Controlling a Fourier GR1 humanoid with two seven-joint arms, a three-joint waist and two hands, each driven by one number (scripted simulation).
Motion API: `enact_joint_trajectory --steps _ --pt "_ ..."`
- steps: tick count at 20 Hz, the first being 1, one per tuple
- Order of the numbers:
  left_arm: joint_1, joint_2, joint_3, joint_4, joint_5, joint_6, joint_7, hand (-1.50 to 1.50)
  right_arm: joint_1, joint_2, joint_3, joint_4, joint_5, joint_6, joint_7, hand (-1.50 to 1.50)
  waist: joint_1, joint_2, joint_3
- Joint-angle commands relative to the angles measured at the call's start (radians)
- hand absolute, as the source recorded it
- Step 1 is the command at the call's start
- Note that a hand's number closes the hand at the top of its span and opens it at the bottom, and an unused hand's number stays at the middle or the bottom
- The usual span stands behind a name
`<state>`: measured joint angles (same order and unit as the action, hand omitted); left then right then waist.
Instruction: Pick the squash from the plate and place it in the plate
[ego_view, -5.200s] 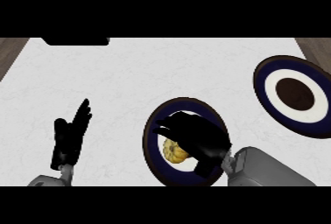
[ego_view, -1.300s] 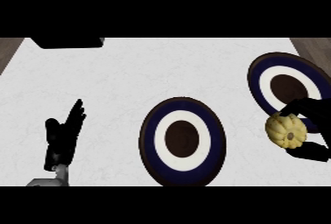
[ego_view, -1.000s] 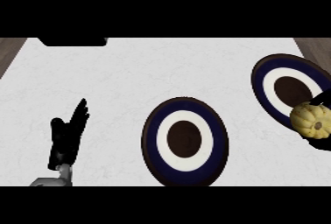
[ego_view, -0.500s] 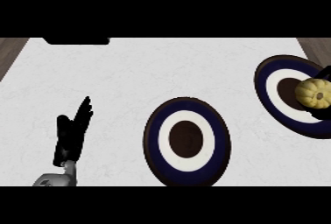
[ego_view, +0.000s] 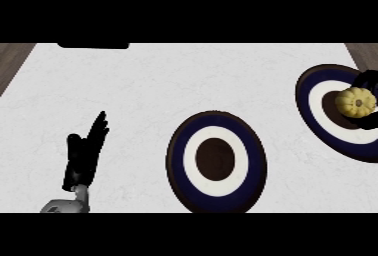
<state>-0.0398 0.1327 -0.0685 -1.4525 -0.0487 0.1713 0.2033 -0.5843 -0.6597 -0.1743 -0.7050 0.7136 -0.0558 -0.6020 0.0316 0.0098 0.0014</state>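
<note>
right hand curled round squash over right plate.

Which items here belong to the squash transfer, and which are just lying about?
Job: squash; right plate under it; centre plate; right hand.
Lying about: resting left hand; dark object at the counter's far edge.

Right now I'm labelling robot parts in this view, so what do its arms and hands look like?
The left hand is matte black, slim, with a thumb set off to the side. It joins a light grey forearm at the wrist. Of the right hand only black parts show, at the view's right edge; its forearm is out of view. No cables or markings are visible.
</note>
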Motion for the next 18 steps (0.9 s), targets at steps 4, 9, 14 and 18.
enact_joint_trajectory --steps 4,9,14,18 --pt "-0.017 -0.015 -0.002 0.014 -0.011 0.007 -0.014 0.00 -0.074 -0.034 0.076 0.284 0.125 0.043 -0.060 -1.50 0.008 0.005 0.001" --pt "-0.006 -0.025 0.000 0.005 -0.022 0.020 0.004 0.00 -0.111 -0.056 0.037 0.354 0.077 0.092 -0.304 -1.50 -0.007 -0.001 0.001" --pt "-0.004 0.008 0.025 -0.008 0.004 -0.011 0.006 0.00 -0.155 -0.045 -0.115 0.371 -0.131 0.328 -0.465 -1.50 -0.014 -0.005 0.002" --pt "-0.007 0.000 0.009 -0.013 -0.019 0.005 0.015 0.00 -0.200 -0.128 -0.210 0.449 -0.242 0.520 -0.446 -1.50 -0.008 0.002 0.003"
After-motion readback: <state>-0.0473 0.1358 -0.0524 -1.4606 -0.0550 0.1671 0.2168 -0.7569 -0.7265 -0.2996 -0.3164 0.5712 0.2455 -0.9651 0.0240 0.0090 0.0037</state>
